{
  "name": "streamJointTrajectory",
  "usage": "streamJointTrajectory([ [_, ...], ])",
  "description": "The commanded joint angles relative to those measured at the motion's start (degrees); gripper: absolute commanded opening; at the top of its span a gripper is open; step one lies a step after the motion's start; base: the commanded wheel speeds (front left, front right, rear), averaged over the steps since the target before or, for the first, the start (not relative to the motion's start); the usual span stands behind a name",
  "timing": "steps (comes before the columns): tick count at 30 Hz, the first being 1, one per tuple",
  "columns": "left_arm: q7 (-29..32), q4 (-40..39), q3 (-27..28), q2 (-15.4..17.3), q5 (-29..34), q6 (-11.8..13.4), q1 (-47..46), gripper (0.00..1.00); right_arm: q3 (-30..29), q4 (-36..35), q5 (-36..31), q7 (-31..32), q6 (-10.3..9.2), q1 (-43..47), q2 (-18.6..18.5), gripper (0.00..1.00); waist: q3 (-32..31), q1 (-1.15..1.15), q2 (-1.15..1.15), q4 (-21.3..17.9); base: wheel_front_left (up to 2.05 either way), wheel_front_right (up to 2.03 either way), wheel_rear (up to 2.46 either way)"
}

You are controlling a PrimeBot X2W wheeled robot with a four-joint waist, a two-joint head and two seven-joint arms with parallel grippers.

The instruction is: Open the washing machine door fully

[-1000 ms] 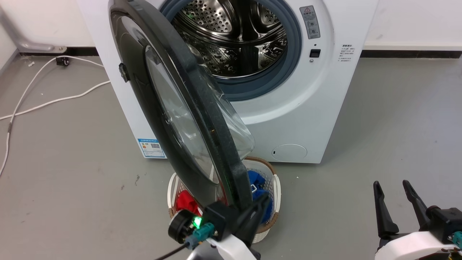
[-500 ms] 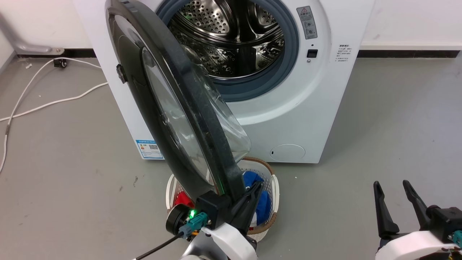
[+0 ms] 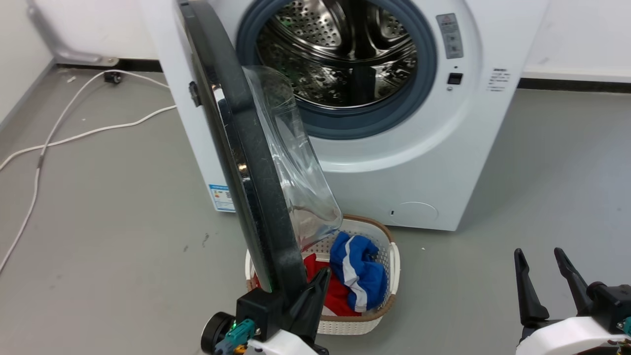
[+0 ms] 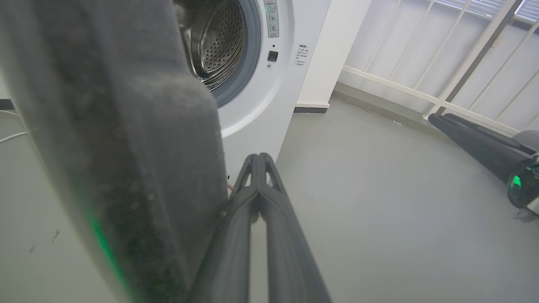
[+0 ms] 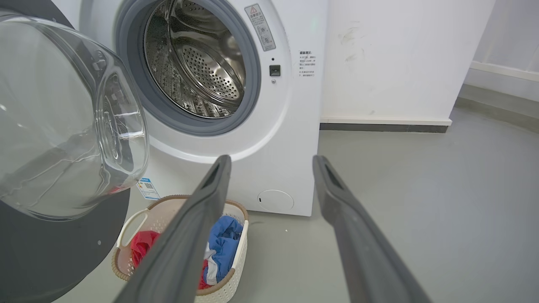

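Note:
The washing machine (image 3: pixel 443 162) stands with its steel drum exposed. Its door (image 3: pixel 256 197) hangs out from the left side, almost edge-on in the head view, clear glass bowl facing right. My left gripper (image 3: pixel 324 272) is shut, fingers pressed together with nothing between them, lying against the inner side of the door's lower rim. In the left wrist view the door's rim (image 4: pixel 105 126) looms at the left, right beside my left gripper (image 4: pixel 257 158). My right gripper (image 3: pixel 538 252) is open at the lower right, away from the machine. The right wrist view shows the glass bowl (image 5: pixel 63 126) left of my right gripper (image 5: pixel 271 162).
A white laundry basket (image 3: pixel 389 256) holding red and blue clothes sits on the grey floor just under the door and in front of the machine. A white cable (image 3: pixel 74 135) trails over the floor at the left. A white railing (image 4: pixel 442 101) stands off to the machine's right.
The door has swung wider, from showing its outer face to nearly edge-on, with my shut left gripper following at its lower rim. The head camera has shifted too. The right gripper has kept its place.

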Motion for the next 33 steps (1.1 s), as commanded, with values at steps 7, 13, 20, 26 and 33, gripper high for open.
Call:
streamJointTrajectory([
  [7,-0.3,-4.4,3.1,2.0,-0.7,3.4,3.4,0.00,-0.5,-0.8,0.0,0.0,-0.01,0.1,0.2,1.00,0.7,0.00,0.00,7.6,0.00,0.00,0.00],
  [13,-1.1,-5.0,6.1,3.0,-1.8,5.0,4.3,0.00,-0.5,-1.2,-0.3,0.2,-0.01,-0.5,0.2,1.00,1.1,0.00,0.00,11.5,0.00,0.00,0.00],
  [20,-1.6,-4.0,11.7,5.3,-4.9,5.7,3.5,0.00,-0.6,-1.8,-0.5,0.4,-0.01,-0.8,0.1,1.00,2.0,0.00,0.00,13.4,0.00,0.00,0.00],
  [26,-3.7,-0.2,19.4,9.6,-7.6,5.5,0.2,0.00,0.1,-2.4,-0.8,1.1,-0.01,-1.8,0.1,1.00,3.9,0.00,0.00,12.8,0.00,0.00,0.00],
  [33,-5.7,5.6,25.4,13.2,-10.1,5.0,-2.7,0.00,-0.1,-2.6,-1.1,1.2,-0.01,-2.8,0.1,1.00,5.2,0.00,0.00,11.1,0.00,0.00,0.00],
])
